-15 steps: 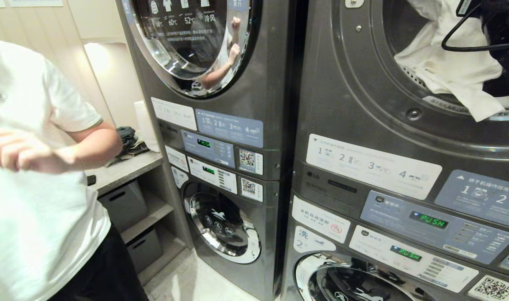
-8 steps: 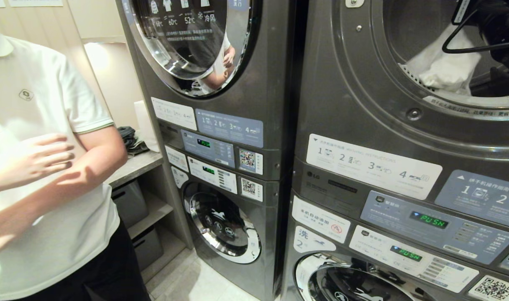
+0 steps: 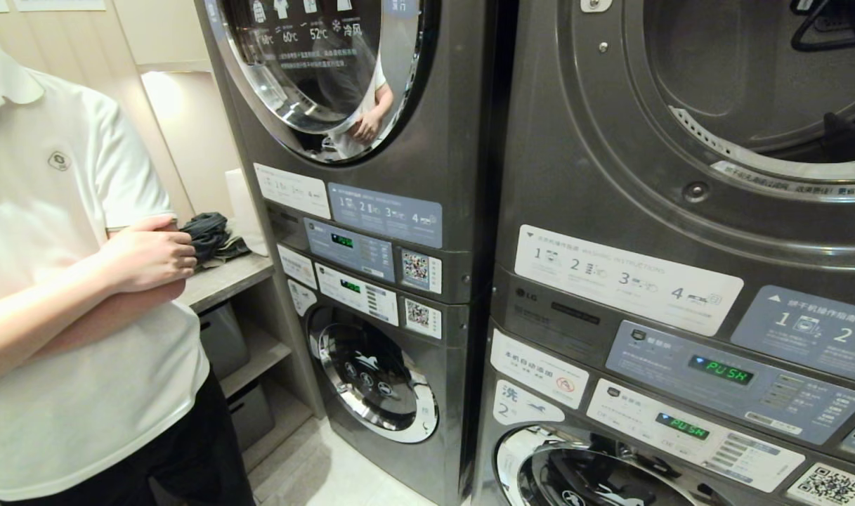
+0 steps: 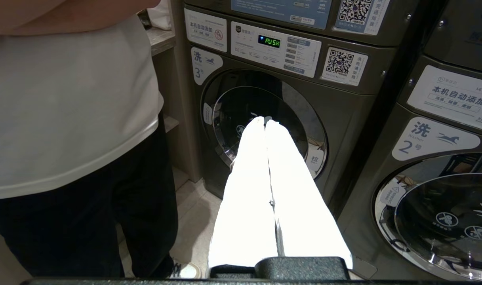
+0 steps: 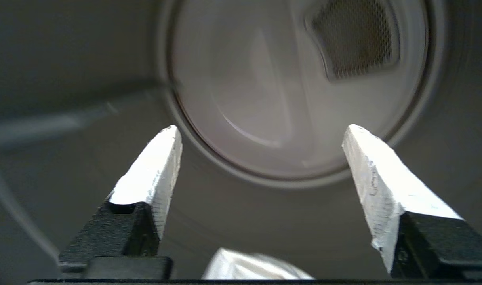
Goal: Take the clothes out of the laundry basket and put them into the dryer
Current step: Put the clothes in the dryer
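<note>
Head view: the dryer (image 3: 680,140) stands open, drum dark (no cloth visible from here). Left wrist view: left gripper (image 4: 265,122) clenched, empty, before a washer (image 4: 264,130). Right wrist view: right gripper (image 5: 260,138) spread wide inside the drum, white cloth (image 5: 256,267) below it.

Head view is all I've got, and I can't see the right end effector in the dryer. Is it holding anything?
Observer: No. The right end effector is open inside the drum, with nothing between its fingers.
Operator: Any clothes in there?
Observer: A white cloth lies in the drum, close under the end effector.
Operator: Left arm?
Observer: Parked low. The left end effector is shut and points at the washer marked 3, with a person standing beside it.
</note>
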Controlling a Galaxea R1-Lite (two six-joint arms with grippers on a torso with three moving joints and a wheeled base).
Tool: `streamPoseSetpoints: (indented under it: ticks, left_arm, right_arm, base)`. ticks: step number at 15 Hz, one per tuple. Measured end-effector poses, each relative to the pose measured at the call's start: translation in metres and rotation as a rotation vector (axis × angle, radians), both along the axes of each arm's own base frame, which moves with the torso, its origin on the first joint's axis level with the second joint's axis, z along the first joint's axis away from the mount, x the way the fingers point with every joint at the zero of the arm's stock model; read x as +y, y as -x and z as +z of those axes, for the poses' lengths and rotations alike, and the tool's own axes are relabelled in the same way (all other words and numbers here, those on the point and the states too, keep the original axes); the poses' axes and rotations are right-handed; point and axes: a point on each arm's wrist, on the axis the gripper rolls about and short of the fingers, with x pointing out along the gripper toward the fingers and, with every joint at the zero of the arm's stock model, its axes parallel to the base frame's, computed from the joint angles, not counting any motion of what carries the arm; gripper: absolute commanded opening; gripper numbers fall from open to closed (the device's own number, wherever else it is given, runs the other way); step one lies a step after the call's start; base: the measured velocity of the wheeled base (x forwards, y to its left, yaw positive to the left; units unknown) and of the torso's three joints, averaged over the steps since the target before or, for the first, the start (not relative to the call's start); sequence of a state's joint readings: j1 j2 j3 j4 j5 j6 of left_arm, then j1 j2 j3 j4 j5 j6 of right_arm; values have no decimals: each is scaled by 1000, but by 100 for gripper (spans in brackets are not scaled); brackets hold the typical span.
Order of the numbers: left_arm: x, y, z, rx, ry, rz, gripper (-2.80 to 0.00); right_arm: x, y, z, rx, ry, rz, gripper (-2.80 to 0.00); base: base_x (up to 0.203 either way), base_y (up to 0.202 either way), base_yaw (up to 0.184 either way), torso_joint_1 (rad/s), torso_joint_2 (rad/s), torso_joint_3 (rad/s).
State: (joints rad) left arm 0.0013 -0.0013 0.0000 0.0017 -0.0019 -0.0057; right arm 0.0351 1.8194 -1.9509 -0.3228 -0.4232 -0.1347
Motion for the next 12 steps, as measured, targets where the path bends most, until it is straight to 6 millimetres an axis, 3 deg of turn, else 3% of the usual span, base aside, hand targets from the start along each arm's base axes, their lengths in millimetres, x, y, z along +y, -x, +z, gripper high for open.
streamPoseSetpoints:
  ticks: [5, 10, 11, 12]
  left_arm:
    - [0, 0, 0, 0, 0, 0, -280]
    - [0, 0, 0, 0, 0, 0, -280]
    - [0, 0, 0, 0, 0, 0, -280]
    - [0, 0, 0, 0, 0, 0, -280]
  right_arm:
    - [27, 84, 43, -81, 17, 132, 0]
    - [30, 164, 38, 3, 29, 235, 0]
    - [27, 179, 37, -1, 28, 253, -280]
    - [26, 188, 33, 3, 28, 268, -280]
  base:
    - [0, 0, 0, 0, 0, 0]
    - [0, 0, 0, 0, 0, 0]
    - [0, 0, 0, 0, 0, 0]
    - [0, 0, 0, 0, 0, 0]
